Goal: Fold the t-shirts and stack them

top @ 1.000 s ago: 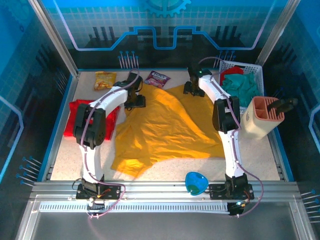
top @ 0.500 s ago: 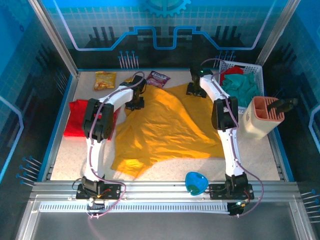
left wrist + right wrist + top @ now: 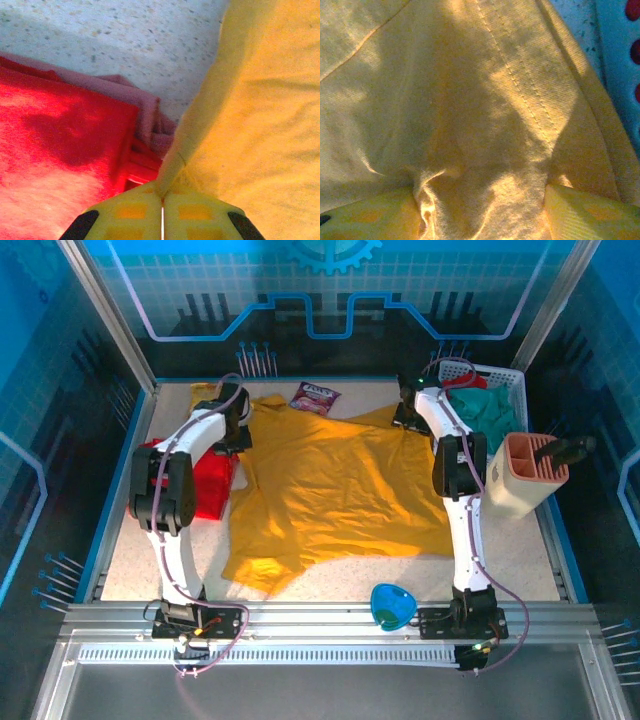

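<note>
The yellow t-shirt (image 3: 340,490) lies spread and rumpled over the middle of the table (image 3: 330,580) in the top view, with a fold turned over at its near left corner; the red t-shirt (image 3: 205,485) lies folded flat just beside its left edge, partly under the left arm; the left gripper (image 3: 242,430) sits at the yellow shirt's far left corner and the right gripper (image 3: 408,418) at its far right corner, next to a white basket (image 3: 490,370) holding teal and red cloth; a purple snack packet (image 3: 315,395) lies by the far edge, a tan holder (image 3: 525,475) stands at the right, and a blue dish (image 3: 392,605) sits by the front rail.

Left wrist view: the fingers (image 3: 130,217) are pressed together, pinching the yellow hem, which runs up from them; red cloth lies to the left, speckled table beyond.

Right wrist view: the fingers (image 3: 590,212) stand well apart, pressed down on puckered yellow cloth that fills the gap; a stitched seam runs across the cloth.
</note>
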